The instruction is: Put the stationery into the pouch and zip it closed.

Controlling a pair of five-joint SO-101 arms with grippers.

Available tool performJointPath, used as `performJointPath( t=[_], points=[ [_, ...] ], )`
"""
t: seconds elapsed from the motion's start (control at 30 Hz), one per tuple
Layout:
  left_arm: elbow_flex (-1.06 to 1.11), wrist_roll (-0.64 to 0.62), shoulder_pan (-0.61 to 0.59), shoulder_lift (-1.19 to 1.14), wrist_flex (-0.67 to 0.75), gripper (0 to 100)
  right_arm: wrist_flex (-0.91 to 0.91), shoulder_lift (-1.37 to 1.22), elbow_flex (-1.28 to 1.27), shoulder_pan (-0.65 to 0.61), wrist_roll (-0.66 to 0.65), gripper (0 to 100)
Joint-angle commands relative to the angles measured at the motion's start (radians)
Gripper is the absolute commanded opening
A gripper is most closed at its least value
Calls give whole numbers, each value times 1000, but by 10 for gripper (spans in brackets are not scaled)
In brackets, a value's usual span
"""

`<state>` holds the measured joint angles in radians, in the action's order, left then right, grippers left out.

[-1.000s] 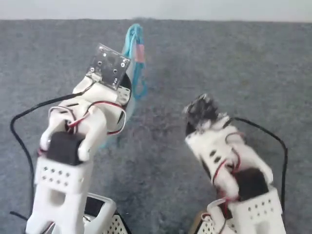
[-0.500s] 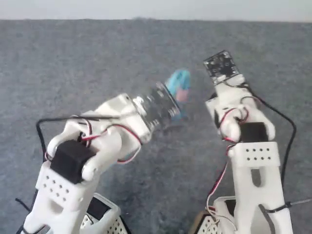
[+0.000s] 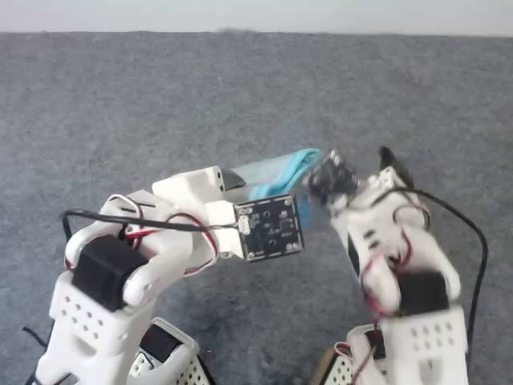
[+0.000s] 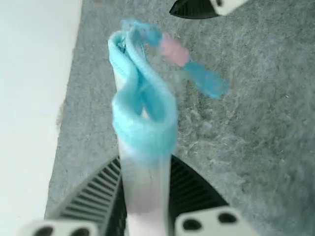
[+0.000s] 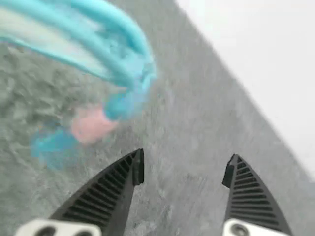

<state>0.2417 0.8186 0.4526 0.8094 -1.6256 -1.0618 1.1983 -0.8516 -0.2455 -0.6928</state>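
Turquoise pouch disappears inside the left pincer; zipper pull indistinct.

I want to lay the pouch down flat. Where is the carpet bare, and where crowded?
Bare carpet spans the far half, from the wall to the arms. The middle is crowded: the left arm holds the pouch in its jaws, and the right arm's open jaws sit beside its pink zip pull. The near edge holds the arm bases.
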Motion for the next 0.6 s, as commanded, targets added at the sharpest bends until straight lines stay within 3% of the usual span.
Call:
performJointPath(
  t=[0.0,0.23,0.57],
  points=[
    [-87,23,6,11,-26,9,-53,127,8,-61,-21,268],
    [-87,95,8,11,-94,9,-45,116,8,-84,-12,268],
    [-87,181,14,11,-126,9,105,-8,3,-85,-11,268]
  ],
)
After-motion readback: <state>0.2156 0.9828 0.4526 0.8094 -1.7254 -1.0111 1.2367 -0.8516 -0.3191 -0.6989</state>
